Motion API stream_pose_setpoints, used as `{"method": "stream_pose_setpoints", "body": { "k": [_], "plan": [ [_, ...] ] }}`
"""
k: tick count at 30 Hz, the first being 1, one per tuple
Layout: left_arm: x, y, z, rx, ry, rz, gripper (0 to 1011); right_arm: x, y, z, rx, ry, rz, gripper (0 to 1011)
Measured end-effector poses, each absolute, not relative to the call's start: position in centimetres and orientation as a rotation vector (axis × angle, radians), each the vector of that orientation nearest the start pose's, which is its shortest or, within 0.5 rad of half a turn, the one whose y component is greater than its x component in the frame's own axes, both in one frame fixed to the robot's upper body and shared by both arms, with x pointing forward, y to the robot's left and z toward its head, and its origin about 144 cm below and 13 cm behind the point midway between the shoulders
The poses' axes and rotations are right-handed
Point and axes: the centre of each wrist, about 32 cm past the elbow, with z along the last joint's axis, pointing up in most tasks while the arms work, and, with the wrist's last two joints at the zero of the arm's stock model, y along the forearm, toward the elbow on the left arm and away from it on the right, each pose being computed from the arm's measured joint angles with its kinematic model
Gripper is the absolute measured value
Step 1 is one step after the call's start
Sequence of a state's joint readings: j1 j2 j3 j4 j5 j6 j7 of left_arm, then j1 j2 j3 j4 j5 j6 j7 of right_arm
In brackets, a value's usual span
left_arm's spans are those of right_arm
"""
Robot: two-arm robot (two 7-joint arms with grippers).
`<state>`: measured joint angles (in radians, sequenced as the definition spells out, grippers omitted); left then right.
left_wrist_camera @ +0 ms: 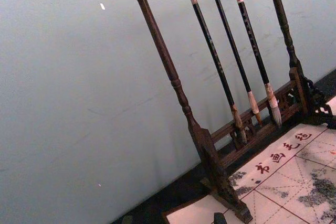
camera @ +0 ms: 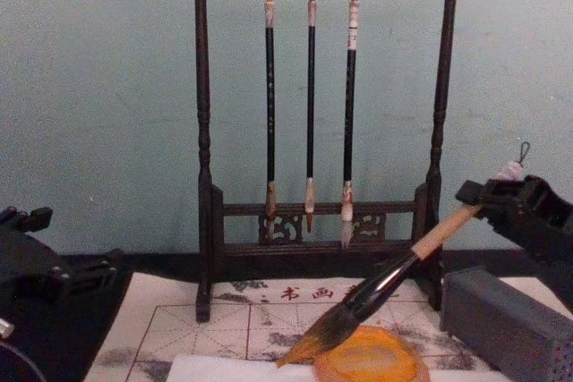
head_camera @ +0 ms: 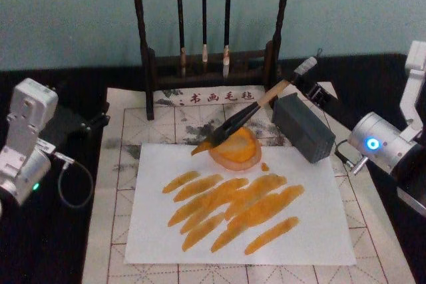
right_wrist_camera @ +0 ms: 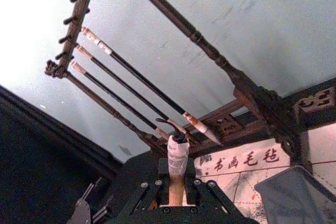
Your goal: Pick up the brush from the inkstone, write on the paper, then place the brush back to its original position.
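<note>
Head view: the brush (head_camera: pixel 247 116) slants over the inkstone (head_camera: pixel 245 154) at the far edge of the paper (head_camera: pixel 319 231). The left gripper (head_camera: pixel 83 122) sits near the left edge of the table (head_camera: pixel 40 244); it is open.

Right wrist view: the right gripper (right_wrist_camera: pixel 176 196) clamps the brush handle.

Chest view: the bristles reach the inkstone's left rim.

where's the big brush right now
In the head view the brush slants over the inkstone at the paper's far edge, bristles pointing left; its handle rises right past the grey block into the right gripper.
</note>
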<state>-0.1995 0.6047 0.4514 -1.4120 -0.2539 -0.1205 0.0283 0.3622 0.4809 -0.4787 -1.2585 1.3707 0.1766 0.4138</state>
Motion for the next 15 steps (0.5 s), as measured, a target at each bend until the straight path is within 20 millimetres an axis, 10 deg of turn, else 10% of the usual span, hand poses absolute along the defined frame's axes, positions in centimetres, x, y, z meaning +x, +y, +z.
{"method": "stream_pose_setpoints", "body": {
  "k": [15],
  "plan": [
    [48.9,31.0,114.0,0.304,-0.285,1.248,1001,51.8,-29.7,114.3,0.472,0.775,-0.936,185]
  ]
}}
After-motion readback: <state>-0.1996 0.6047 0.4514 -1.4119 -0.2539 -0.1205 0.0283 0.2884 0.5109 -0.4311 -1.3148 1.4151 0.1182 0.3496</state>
